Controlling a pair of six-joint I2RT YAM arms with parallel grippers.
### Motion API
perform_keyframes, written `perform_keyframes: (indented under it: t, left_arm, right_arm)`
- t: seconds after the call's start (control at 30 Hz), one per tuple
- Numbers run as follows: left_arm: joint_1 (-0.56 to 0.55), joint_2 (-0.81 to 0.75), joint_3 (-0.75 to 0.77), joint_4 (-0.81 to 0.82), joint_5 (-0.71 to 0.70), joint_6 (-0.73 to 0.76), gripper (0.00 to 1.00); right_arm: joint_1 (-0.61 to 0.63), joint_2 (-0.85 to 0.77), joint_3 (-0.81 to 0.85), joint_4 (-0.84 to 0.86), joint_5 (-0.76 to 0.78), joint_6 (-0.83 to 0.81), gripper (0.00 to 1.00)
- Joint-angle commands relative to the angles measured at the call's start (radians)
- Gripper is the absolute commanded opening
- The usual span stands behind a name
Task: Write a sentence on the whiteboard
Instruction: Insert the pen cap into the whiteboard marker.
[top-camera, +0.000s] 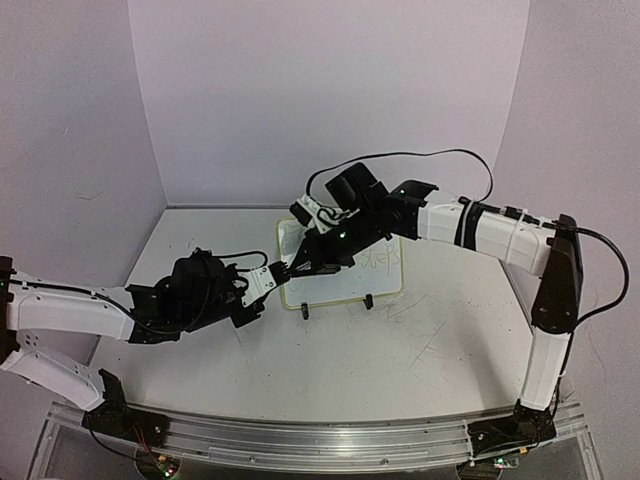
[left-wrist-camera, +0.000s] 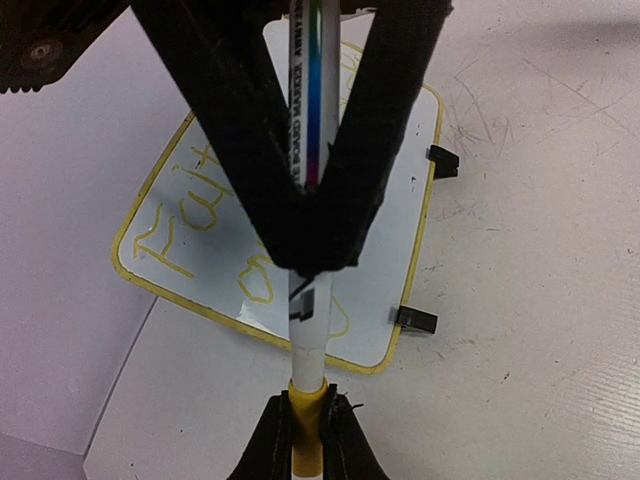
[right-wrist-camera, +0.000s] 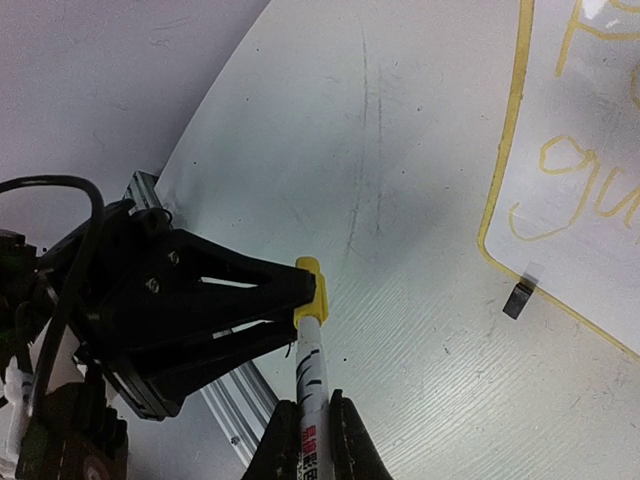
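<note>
Low and left of centre in the top view, the left gripper (left-wrist-camera: 306, 408) pinches the yellow cap (right-wrist-camera: 308, 285) of a marker (left-wrist-camera: 306, 345); the right gripper (right-wrist-camera: 305, 408) is clamped on its barrel just beyond. Behind them, mid-frame, the whiteboard (top-camera: 365, 278) rests on the table (top-camera: 400, 350), yellow scribbles across it.

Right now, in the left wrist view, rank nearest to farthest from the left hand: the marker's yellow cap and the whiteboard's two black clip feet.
1. The yellow cap, pinched in the left hand itself, bottom centre.
2. The lower clip foot, right of the marker.
3. The upper clip foot, farther up the whiteboard right edge.
</note>
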Motion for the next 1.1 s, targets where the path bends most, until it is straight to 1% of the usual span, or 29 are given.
perform_keyframes:
  t: [0.0, 0.07, 0.23, 0.43, 0.57, 0.73, 0.93, 1.07]
  left_arm:
    - [-0.016, 0.023, 0.042, -0.003, -0.029, 0.015, 0.0]
    - [-0.019, 0.033, 0.052, -0.02, -0.037, 0.016, 0.0]
    - [-0.031, 0.045, 0.068, -0.046, -0.048, 0.016, 0.0]
    - [-0.047, 0.028, 0.066, -0.048, -0.052, 0.026, 0.0]
    - [-0.075, 0.011, 0.051, -0.031, -0.08, 0.042, 0.0]
    - [-0.107, -0.041, 0.006, 0.036, -0.104, 0.06, 0.0]
    - [-0.116, -0.084, -0.019, 0.066, -0.115, 0.064, 0.0]
    - [-0.121, -0.083, -0.02, 0.067, -0.119, 0.069, 0.0]
  right_arm:
    - [0.018, 0.066, 0.099, -0.038, 0.028, 0.045, 0.0]
    - [0.023, 0.095, 0.125, -0.068, 0.043, 0.054, 0.0]
    - [0.034, 0.133, 0.149, -0.072, 0.057, 0.094, 0.0]
    - [0.058, 0.21, 0.177, -0.06, 0.024, 0.137, 0.0]
    - [0.069, 0.258, 0.194, -0.041, 0.0, 0.158, 0.0]
    - [0.077, 0.303, 0.198, 0.018, -0.02, 0.198, 0.0]
    - [0.079, 0.298, 0.172, 0.059, 0.015, 0.219, 0.0]
    - [0.079, 0.256, 0.123, 0.08, 0.049, 0.221, 0.0]
